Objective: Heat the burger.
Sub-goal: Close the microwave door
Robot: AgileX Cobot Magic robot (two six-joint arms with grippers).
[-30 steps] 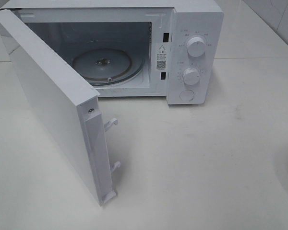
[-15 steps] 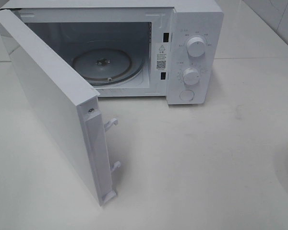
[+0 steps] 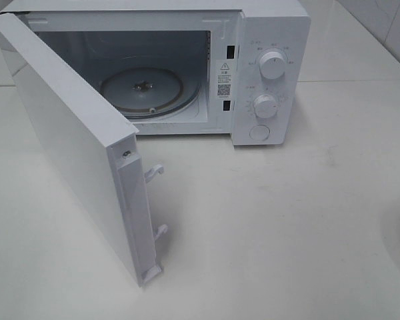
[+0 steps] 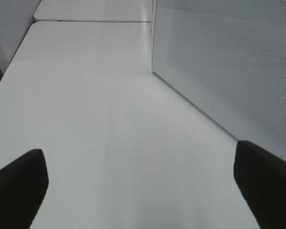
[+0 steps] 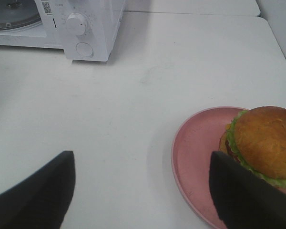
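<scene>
Our left gripper [image 4: 140,191] and right gripper [image 5: 143,191] both stand apart, empty. The golden-bun burger [image 5: 263,143] sits on the round pink plate [image 5: 193,157], near the right one; we may squash it by clamping hard.

Burger [image 5: 263,141] and pink plate [image 5: 195,157] cut off by right wrist frame edge, outside exterior high view. Microwave [image 3: 270,40] panel labels too small to read. Door [image 4: 229,62] cropped in left wrist view.
</scene>
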